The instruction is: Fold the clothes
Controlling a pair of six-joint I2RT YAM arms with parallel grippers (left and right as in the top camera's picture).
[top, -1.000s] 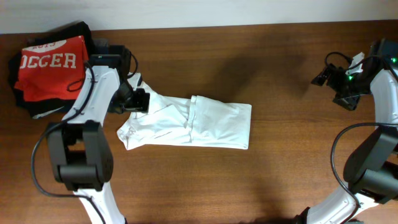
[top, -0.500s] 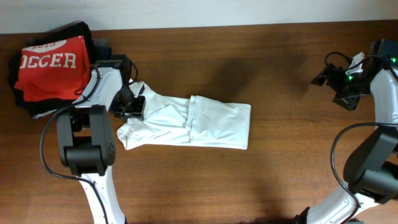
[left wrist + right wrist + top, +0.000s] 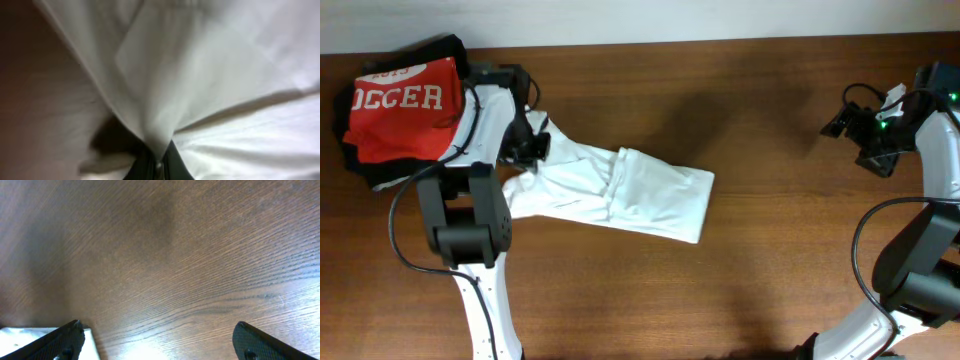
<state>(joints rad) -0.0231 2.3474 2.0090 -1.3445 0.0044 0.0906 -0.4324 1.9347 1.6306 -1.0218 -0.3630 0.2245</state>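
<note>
Here, the left fingers [image 3: 150, 169] are clamped on the left end of the white T-shirt [image 3: 640, 190], which lies folded in a strip slanting across the counter [image 3: 720, 290], near a red shirt [image 3: 405, 105]. The right fingers [image 3: 250, 342] stand wide apart, well away.

The left arm [image 3: 485, 115] hides the shirt's [image 3: 640, 195] end nearest the table's [image 3: 770, 270] left edge from us. In the left wrist view we get only blurred cloth, the left gripper [image 3: 159, 162] cut off at the bottom. The red shirt [image 3: 405, 115] covers most of the dark garments [image 3: 348, 150]. The white piece [image 3: 20, 341] beside the right gripper [image 3: 161, 347] is part of the robot.
</note>
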